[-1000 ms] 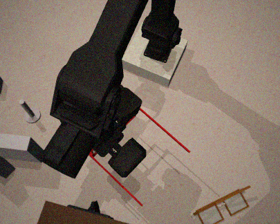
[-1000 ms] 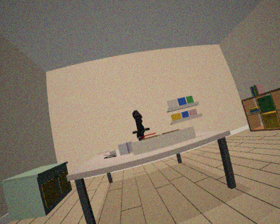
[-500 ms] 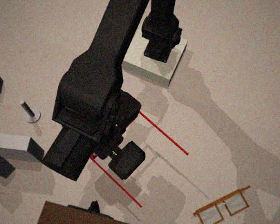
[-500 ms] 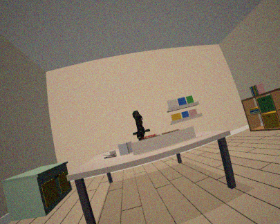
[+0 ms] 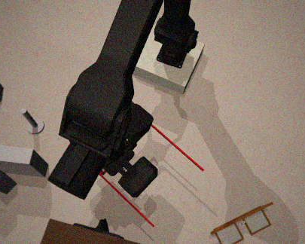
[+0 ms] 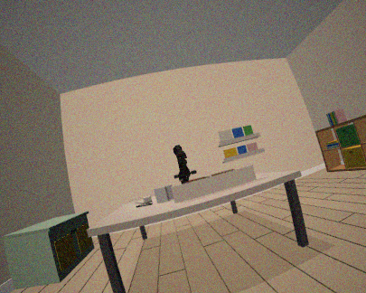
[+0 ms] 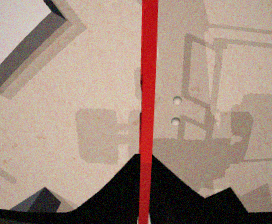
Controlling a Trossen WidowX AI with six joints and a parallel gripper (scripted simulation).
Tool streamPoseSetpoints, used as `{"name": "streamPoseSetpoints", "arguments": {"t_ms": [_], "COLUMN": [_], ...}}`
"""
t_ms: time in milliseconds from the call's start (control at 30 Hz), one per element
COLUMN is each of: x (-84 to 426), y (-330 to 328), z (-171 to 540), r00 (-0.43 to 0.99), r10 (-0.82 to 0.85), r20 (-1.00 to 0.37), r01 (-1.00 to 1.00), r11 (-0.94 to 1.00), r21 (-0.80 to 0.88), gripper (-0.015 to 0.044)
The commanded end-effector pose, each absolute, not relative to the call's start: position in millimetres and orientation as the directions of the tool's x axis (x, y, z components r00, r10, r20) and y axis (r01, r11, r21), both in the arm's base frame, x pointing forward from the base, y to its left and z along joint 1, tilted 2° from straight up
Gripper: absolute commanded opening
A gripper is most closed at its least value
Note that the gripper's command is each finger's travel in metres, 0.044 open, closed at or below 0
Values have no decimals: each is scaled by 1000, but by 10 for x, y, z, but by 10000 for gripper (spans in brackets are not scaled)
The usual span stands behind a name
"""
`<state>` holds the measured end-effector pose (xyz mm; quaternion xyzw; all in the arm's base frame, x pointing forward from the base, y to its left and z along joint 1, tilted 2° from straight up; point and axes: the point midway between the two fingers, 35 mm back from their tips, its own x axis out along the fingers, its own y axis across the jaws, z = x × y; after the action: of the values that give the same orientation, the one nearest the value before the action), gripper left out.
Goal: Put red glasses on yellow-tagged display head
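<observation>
My gripper (image 5: 126, 150) (image 7: 143, 160) is shut on the red glasses, at the middle of their front by the look of it; the arm covers the fingertips in the top view. The red glasses (image 5: 178, 147) (image 7: 148, 75) are held above the table, their two temples reaching toward the lower right in the top view. In the wrist view their front is an upright red bar, with two small pale nose pads (image 7: 177, 100) to its right. Neither display head can be made out with certainty, and no yellow tag shows.
Brown glasses (image 5: 235, 219) lie at the lower right. A brown block (image 5: 76, 234) with a black part on it stands at the bottom. A long pale block (image 5: 10, 154) (image 7: 14, 32) and a thin post on a disc (image 5: 30, 118) are at the left.
</observation>
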<state>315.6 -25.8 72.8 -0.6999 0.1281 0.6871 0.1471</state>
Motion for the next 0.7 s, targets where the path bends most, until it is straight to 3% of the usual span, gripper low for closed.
{"name": "streamPoseSetpoints", "arguments": {"t_ms": [0,667], "x": [3151,3149], "y": [-251,-246], "z": [673,487], "r00": [20,20], "r10": [26,26], "r20": [-999,-999], "r01": [-380,-380], "r11": [-924,-924], "r21": [-31,-31], "gripper": [0,0]}}
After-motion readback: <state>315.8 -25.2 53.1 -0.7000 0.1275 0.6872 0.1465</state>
